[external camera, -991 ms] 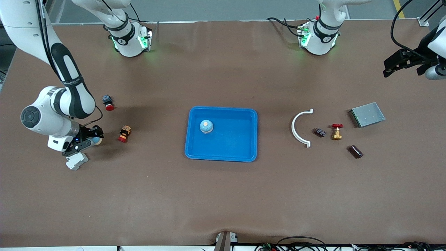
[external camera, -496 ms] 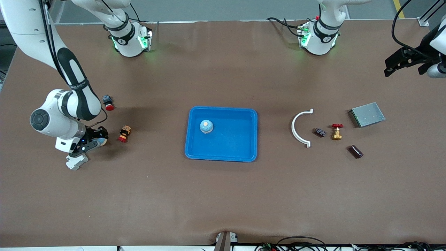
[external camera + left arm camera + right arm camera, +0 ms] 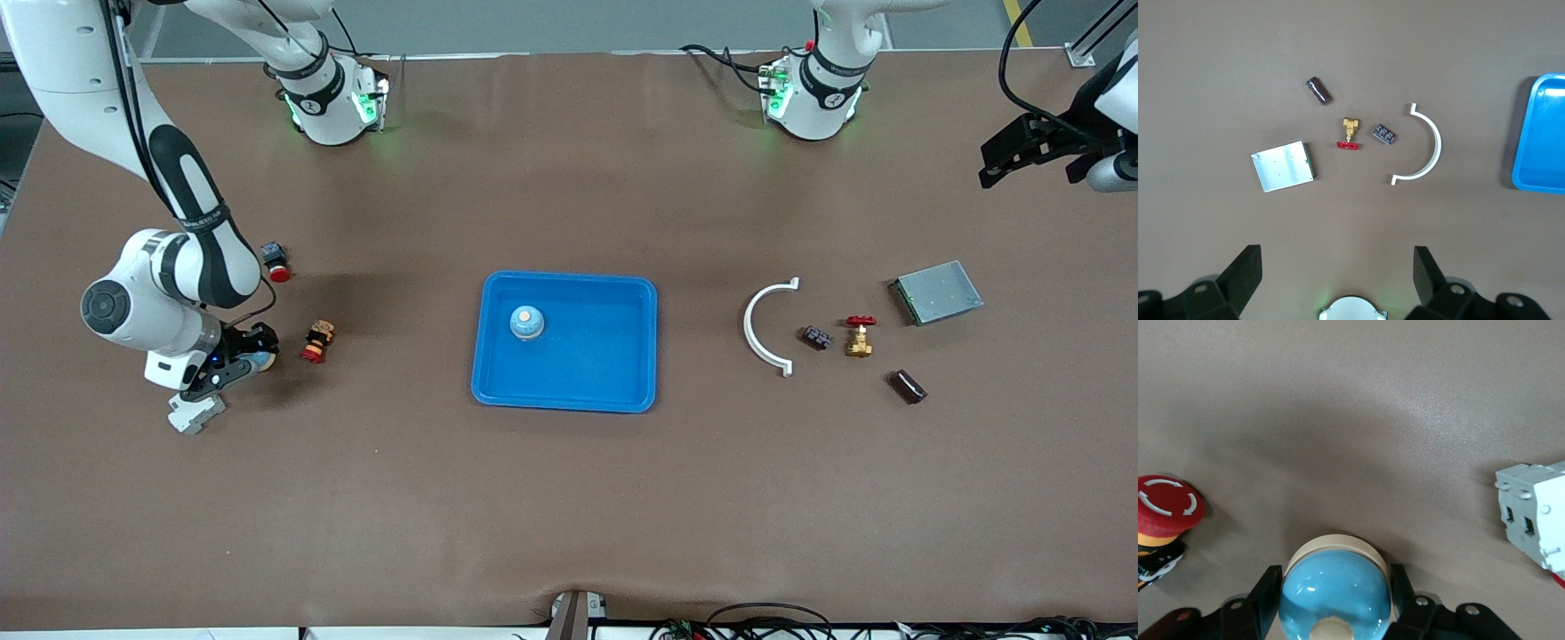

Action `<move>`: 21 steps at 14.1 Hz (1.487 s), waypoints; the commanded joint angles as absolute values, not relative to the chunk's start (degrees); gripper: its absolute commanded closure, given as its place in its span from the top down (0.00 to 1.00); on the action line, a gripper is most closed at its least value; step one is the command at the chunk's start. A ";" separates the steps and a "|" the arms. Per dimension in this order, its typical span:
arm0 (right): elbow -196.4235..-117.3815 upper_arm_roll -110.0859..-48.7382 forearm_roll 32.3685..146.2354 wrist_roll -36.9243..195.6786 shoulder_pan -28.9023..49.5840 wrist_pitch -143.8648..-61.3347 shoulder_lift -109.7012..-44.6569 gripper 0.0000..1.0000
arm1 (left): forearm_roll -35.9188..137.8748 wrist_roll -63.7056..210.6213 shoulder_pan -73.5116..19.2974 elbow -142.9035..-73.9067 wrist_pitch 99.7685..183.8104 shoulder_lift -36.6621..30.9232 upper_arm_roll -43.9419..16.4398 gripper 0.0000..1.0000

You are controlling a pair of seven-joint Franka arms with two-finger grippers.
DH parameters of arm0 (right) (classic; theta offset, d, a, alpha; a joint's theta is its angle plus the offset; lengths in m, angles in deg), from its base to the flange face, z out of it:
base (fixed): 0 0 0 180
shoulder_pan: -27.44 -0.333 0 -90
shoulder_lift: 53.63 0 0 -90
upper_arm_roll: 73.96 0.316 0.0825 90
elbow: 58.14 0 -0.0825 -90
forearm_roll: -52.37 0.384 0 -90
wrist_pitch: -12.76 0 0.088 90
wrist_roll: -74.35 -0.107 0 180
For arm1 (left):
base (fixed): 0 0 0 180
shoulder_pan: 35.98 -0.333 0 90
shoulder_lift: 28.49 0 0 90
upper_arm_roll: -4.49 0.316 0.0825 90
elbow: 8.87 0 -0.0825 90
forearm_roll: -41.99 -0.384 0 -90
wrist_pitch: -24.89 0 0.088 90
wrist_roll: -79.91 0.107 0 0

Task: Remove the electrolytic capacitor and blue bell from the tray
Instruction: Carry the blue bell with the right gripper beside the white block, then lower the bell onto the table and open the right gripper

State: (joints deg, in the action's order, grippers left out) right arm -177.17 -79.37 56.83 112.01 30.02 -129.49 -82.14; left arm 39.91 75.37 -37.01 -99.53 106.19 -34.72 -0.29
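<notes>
The right gripper [image 3: 242,364] has carried the shiny round blue bell [image 3: 1335,590] down beside the small red-and-yellow push-button [image 3: 316,341]. Its fingers [image 3: 1268,587] hug the bell, but I cannot tell if they squeeze. The left gripper [image 3: 1338,270] waits wide open. A little round blue thing [image 3: 526,322] sits in the bright blue plastic tray [image 3: 622,391].

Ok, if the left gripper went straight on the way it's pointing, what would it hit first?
Probably just the bare brown table top, beside the flat grey metal plate; nothing else lies ahead of the open left gripper.

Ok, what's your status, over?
Left gripper open, waiting high over its table end. Right gripper low around a glossy blue dome bell, outside the bright blue plastic tray. Similar pale blue dome sits in tray. Red push-button, white plastic block close by.
</notes>
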 commanded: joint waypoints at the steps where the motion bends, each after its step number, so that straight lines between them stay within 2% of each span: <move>1: -176.62 -79.41 56.59 111.70 30.08 -126.92 -80.79 1.00 | 40.84 76.48 -37.21 -99.49 104.87 -35.96 -0.44 1.00; 5: -171.27 -79.06 57.11 101.19 27.37 -111.73 -75.79 1.00 | 41.28 76.31 -37.30 -98.52 104.78 -35.70 -0.43 1.00; 9: -170.73 -79.06 57.20 83.18 19.90 -106.61 -71.56 1.00 | 41.20 75.95 -37.04 -98.69 104.87 -35.70 -1.22 1.00; 17: -167.58 -78.97 62.47 53.10 2.68 -107.47 -71.73 1.00 | 41.20 77.00 -37.30 -99.22 104.78 -35.43 -1.23 1.00; 21: -165.99 -79.06 62.56 41.50 -6.38 -114.40 -75.41 1.00 | 41.11 77.18 -37.39 -98.87 106.10 -34.47 -1.05 1.00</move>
